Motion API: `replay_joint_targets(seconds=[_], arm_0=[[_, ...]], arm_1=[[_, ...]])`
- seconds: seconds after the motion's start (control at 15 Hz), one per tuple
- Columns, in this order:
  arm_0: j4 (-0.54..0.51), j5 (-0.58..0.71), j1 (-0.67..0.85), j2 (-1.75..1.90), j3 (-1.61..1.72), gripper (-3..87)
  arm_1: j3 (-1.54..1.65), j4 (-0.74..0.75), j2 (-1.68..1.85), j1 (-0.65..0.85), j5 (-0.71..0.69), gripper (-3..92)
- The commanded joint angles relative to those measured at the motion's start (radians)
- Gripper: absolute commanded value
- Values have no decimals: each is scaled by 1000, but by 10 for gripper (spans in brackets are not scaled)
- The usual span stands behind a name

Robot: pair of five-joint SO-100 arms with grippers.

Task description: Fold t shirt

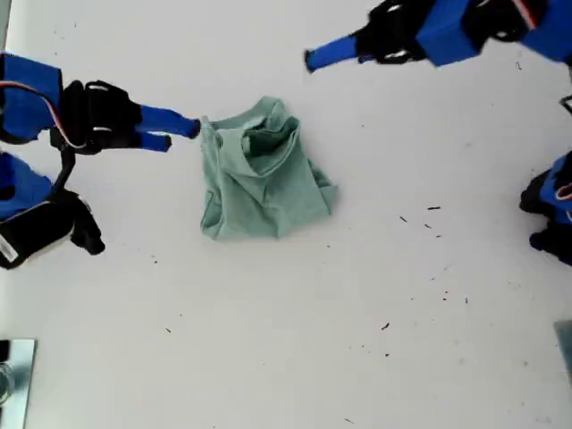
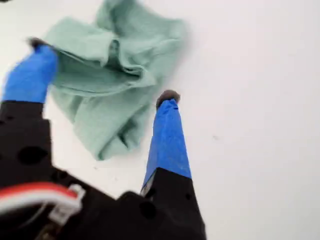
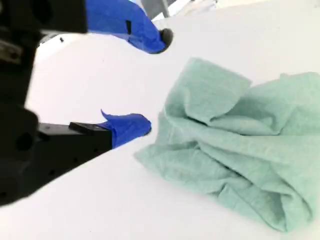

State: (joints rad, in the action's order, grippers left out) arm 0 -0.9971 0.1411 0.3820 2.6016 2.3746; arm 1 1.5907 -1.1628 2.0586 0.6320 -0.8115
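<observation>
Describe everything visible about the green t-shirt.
The small pale sage-green soft-fabric t-shirt lies crumpled in a rumpled heap on the white table, folded over itself with creases and a raised fold on top; the sleeves cannot be told apart. An open blue-fingered gripper sits at its edge on the exterior view's left; whether it touches is unclear.

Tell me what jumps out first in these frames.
The crumpled t shirt stands out, bunched in a heap near the middle of the white table rather than spread flat. A gripper with blue fingers sits open right at the shirt's edge on the exterior view's left, while another blue gripper hangs off the cloth toward the exterior view's top right. Which one is my first or second gripper is not clear from the wrist views.
</observation>
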Motion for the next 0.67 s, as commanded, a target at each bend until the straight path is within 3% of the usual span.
replay_joint_targets(seconds=[0.0,0.27,0.4,0.6], arm_0=[[5,-31,35,273,170,211],[-81,-149,-86,922,581,160],[-97,-225,-212,979,667,134],[-80,-250,-282,1003,776,84]], arm_1=[[328,15,420,83,37,302],[922,12,983,-46,189,259],[1232,-61,1413,-140,295,245],[1431,-167,1448,-187,403,233]])
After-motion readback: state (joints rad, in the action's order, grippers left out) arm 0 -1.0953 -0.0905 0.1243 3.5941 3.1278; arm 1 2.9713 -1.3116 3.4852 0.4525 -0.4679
